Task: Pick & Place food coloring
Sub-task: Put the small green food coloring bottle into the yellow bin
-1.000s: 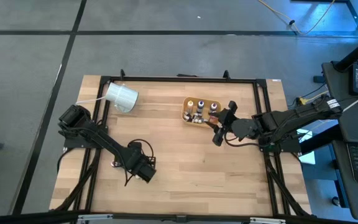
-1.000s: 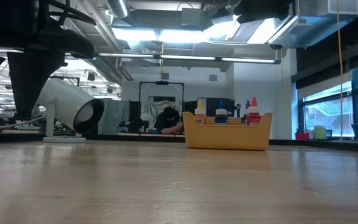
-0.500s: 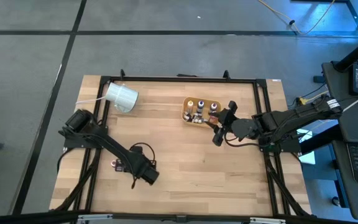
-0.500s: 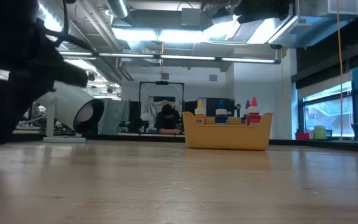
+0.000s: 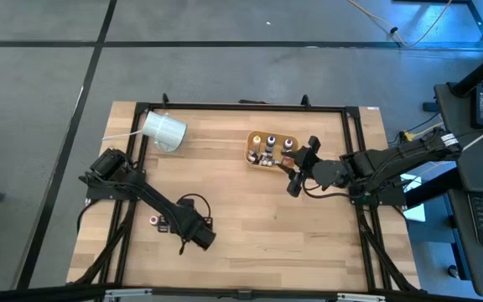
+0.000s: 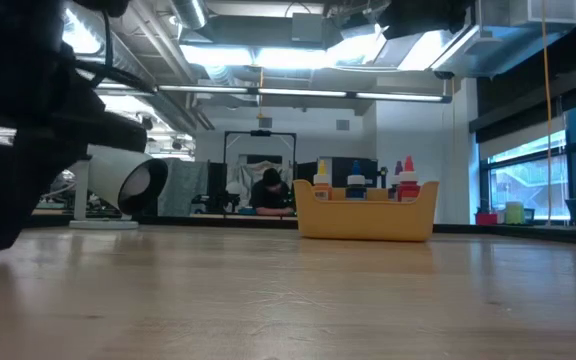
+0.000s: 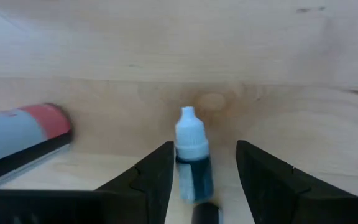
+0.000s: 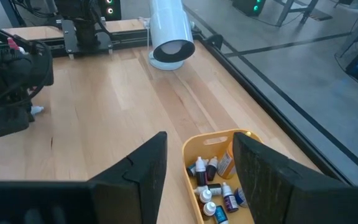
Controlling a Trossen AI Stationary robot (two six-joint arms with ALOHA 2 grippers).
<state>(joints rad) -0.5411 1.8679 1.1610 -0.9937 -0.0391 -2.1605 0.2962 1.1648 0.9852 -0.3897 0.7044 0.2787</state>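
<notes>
A small dropper bottle [image 7: 191, 158] with a white cap and dark blue body lies on the wood. My left gripper [image 7: 204, 149] is open, with one finger on each side of it and a gap at both. A second bottle with a red end [image 7: 23, 134] lies beside it. From above, loose bottles [image 5: 159, 222] show just left of my left gripper [image 5: 183, 230]. The tan-orange tray [image 5: 271, 149] holds several more small bottles [image 8: 213, 186]. My right gripper [image 5: 298, 168] waits open at the tray's right side.
A large white cylinder [image 5: 164, 130] sits tilted on a stand near the far left corner, its open mouth [image 8: 173, 50] facing the table. Black frame rails [image 5: 350, 134] edge the table. Bare wood stretches between the two arms. A person [image 6: 268, 190] sits far behind the table.
My left gripper has moved a little toward the table's near edge and slightly right, and its dark shape has grown at the left of the low view. The right arm, the tray and the cylinder have stayed put.
</notes>
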